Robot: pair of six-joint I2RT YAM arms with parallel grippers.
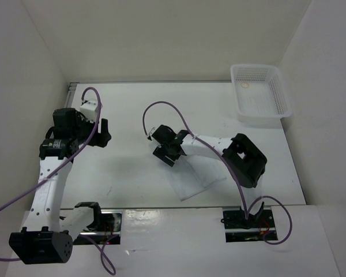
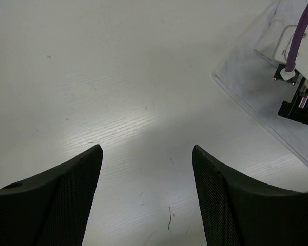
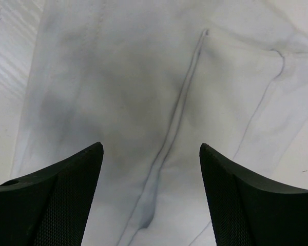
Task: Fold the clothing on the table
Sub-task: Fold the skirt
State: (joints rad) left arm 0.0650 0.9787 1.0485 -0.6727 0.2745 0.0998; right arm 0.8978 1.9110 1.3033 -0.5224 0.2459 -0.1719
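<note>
Over bare desk (image 1: 132,109), left tool (image 2: 146,154) spread wide, arm bent toward the far left; right tool (image 3: 150,148) released, hovering low over the clothing (image 1: 199,180), apparently flat, near-centre of desk; right forearm stretched leftward above it.

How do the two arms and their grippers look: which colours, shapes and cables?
The left arm and right arm have white links and black joint housings. A thin purple cable loops along each. The left gripper and right gripper each carry two black fingers, curved, with a fine mesh texture inside. No markings are readable.
</note>
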